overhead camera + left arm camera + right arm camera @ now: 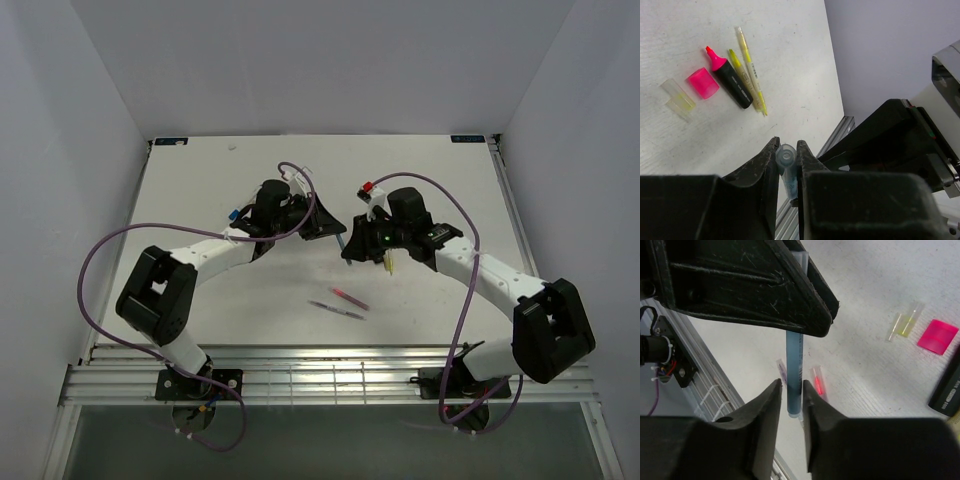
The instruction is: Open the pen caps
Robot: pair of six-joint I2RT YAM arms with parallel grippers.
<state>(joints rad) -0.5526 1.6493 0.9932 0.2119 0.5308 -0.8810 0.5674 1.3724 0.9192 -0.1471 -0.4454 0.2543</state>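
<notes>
Fingers [765, 162] of left gripper [787, 146] nearly shut, pinching blue pen cap [786, 156]. Right gripper [791, 387] a little wider, loosely around blue pen barrel [794, 360]. I see pen held off table [200, 195], mid-table, between both grippers. Loose pink cap [703, 83] and clear caps [677, 97] at 4 o'clock from left gripper, beside uncapped pink highlighter [730, 80]. Two thin pens [350, 298] at 6 o'clock from held pen.

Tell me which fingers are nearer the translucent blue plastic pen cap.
Left: the left fingers pinch the translucent blue plastic pen cap; the right fingers are open around the blue barrel farther along.
</notes>
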